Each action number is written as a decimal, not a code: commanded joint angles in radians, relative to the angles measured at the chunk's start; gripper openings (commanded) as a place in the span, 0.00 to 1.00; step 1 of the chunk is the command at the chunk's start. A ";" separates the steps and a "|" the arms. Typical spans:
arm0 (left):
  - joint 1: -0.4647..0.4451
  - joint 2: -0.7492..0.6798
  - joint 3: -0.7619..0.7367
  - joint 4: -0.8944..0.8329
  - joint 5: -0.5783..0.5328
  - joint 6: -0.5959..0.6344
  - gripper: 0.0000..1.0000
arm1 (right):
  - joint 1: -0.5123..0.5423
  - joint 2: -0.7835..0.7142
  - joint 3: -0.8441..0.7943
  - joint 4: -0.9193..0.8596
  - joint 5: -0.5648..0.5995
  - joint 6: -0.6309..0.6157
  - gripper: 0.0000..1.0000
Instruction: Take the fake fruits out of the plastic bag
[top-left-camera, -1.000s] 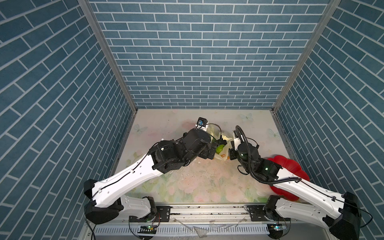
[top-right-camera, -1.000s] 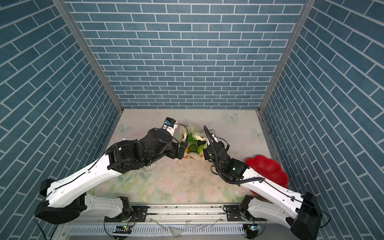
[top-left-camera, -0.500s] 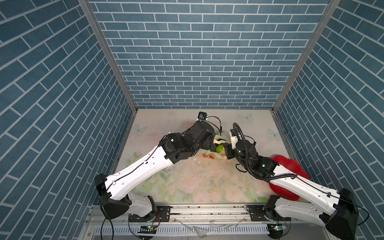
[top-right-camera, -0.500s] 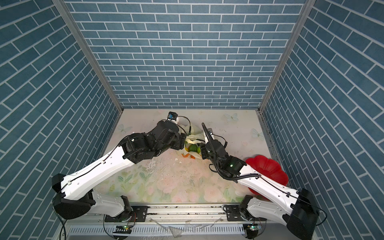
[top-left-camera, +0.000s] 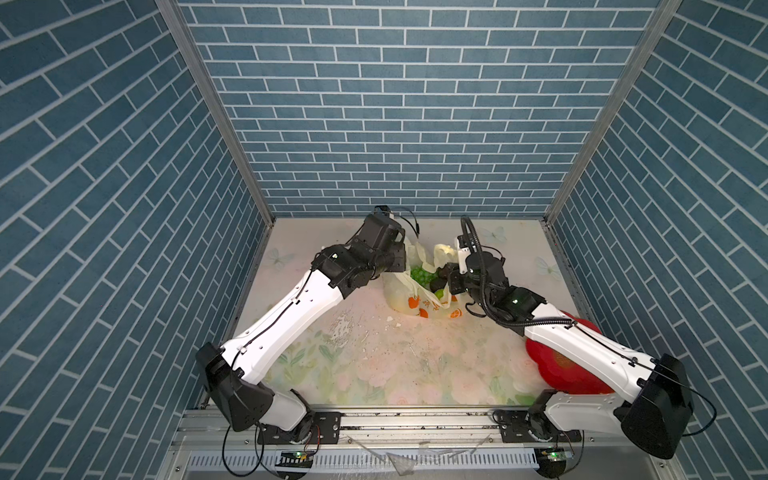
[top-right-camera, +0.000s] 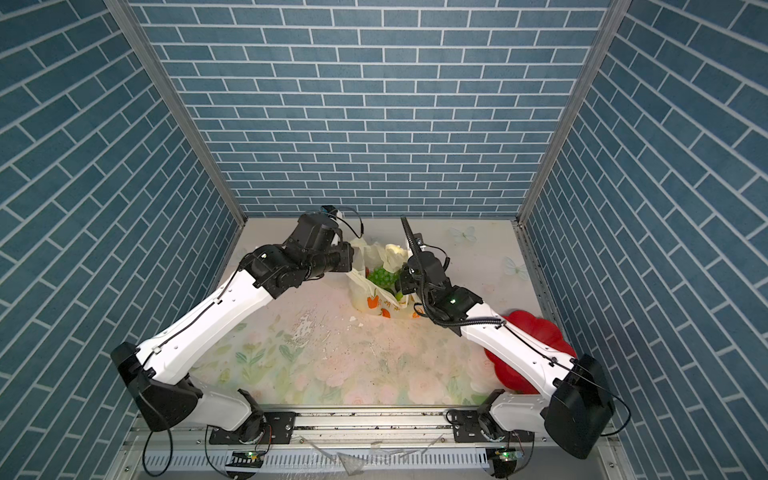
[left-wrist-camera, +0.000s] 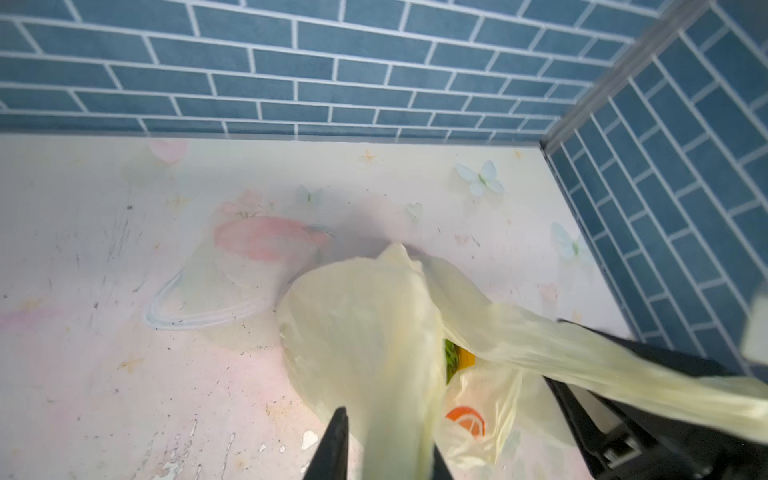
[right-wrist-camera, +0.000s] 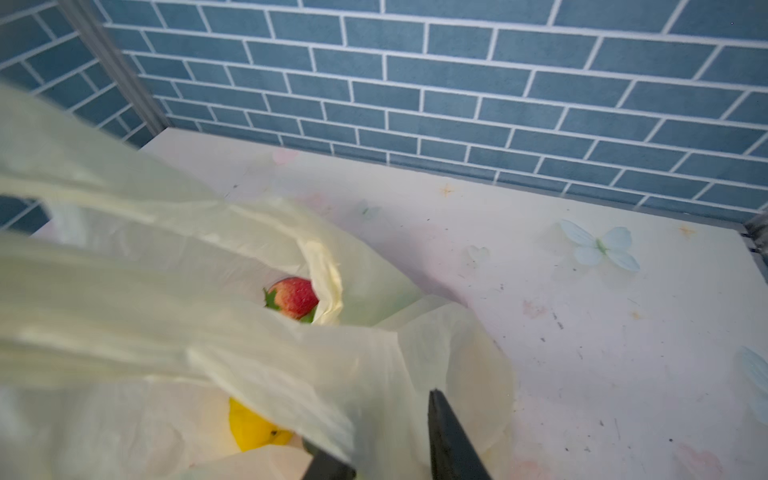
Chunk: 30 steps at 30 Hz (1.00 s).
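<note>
The cream-yellow plastic bag (top-left-camera: 409, 297) (top-right-camera: 365, 297) stands open at mid-table, between both arms. Inside it lie fake fruits: a green grape bunch (top-left-camera: 422, 275) (top-right-camera: 381, 275) and a dark brown one (top-left-camera: 437, 284). The right wrist view shows a red strawberry (right-wrist-camera: 296, 297) and a yellow fruit (right-wrist-camera: 253, 428) in the bag's mouth. My left gripper (left-wrist-camera: 388, 444) (top-left-camera: 407, 264) is shut on a bunched strip of the bag (left-wrist-camera: 365, 324) at its left rim. At the bag's right rim, my right gripper (right-wrist-camera: 390, 440) (top-left-camera: 446, 276) pinches the plastic (right-wrist-camera: 166, 311).
A red flower-shaped plate (top-left-camera: 557, 365) (top-right-camera: 536, 328) lies at the front right, partly under my right arm. Small white flakes (top-left-camera: 345, 332) dot the floral tabletop in front of the bag. Brick-pattern walls enclose the back and both sides.
My left arm reached further back and slightly left, and its jaws closed from wide open onto the bag's left rim. The right jaws opened, then closed on the right rim. The bag now stands taller.
</note>
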 joint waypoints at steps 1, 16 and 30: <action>0.112 0.045 -0.015 0.137 0.082 -0.015 0.17 | -0.094 0.049 0.136 0.011 -0.110 0.076 0.24; 0.357 -0.032 0.005 0.337 0.189 -0.154 0.00 | -0.327 0.146 0.296 0.051 -0.380 0.325 0.00; 0.426 -0.145 -0.780 0.664 0.261 -0.347 0.00 | -0.377 0.128 -0.320 0.544 -0.477 0.731 0.00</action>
